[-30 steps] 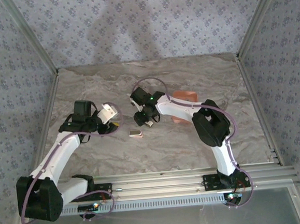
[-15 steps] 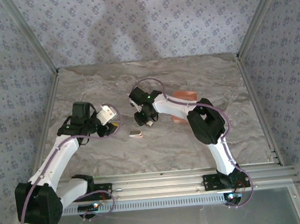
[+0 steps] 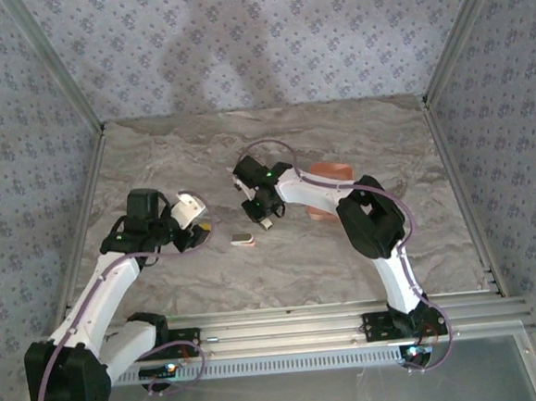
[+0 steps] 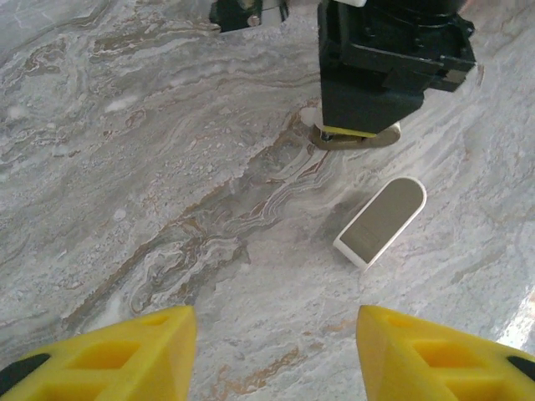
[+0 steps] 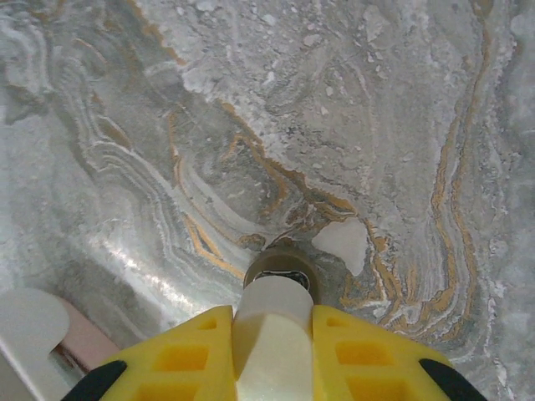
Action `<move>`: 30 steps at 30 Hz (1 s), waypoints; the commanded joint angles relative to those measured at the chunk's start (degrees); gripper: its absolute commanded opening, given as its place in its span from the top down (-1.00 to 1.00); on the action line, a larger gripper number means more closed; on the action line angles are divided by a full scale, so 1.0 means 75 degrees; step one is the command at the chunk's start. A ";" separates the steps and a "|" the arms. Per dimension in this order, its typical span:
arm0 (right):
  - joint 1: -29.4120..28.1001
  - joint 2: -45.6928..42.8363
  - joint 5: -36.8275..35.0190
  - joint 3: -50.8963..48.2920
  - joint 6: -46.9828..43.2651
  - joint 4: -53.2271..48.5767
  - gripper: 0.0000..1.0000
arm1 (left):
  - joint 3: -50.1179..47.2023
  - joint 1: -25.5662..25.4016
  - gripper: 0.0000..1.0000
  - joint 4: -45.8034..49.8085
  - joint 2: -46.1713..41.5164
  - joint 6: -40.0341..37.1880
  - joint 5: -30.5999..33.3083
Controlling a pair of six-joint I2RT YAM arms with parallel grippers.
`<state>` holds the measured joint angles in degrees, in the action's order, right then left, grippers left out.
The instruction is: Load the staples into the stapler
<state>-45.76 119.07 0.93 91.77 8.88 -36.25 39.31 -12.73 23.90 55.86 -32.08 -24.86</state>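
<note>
Left pincer [image 4: 274,330]: well above the bench [image 3: 282,264] on the left side; its two yellow fingers are spread wide with nothing between them.

Stapler [image 4: 380,221]: lying flat on the bare bench between the two pincers, closer to the right one and touching neither.

Stapler axis: in the left wrist view the long axis runs on a diagonal, with the rounded end pointing up and to the right and the squarer end down and to the left. From above it lies roughly across the bench, left to right.

Stapler face: a dull grey metal surface is turned upward, framed by a white rim. A strip of pink body shows at the lower left edge of the right wrist view.

Right pincer [image 5: 272,317]: pointing down at the bench just beyond the stapler, its fingers pressed onto a narrow white piece [image 5: 269,351] — what that piece is cannot be told.

White piece: it lies flat, and its rounded, darker tip rests on the bench surface.

Tray [image 3: 329,179]: salmon-orange, behind the right forearm and well apart from the stapler.
</note>
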 commanded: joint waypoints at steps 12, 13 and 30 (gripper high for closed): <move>0.0734 -0.3192 0.2432 -0.3291 -0.1420 0.3210 0.77 | -0.0976 -0.0325 -0.19 -0.1763 -0.0794 0.1004 -0.1329; 0.0822 -0.3405 0.2616 -0.3558 -0.1634 0.3341 0.77 | -0.0987 -0.0402 -0.19 -0.1805 -0.0771 0.0868 -0.1442; 0.1963 -0.5412 0.5151 -0.5289 -0.3988 0.4164 0.79 | -0.0897 -0.1785 -0.20 -0.3067 0.0322 0.0191 -0.1562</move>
<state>-31.18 80.09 34.70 53.41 -18.15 -7.31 32.34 -24.95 5.80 58.02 -30.94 -35.70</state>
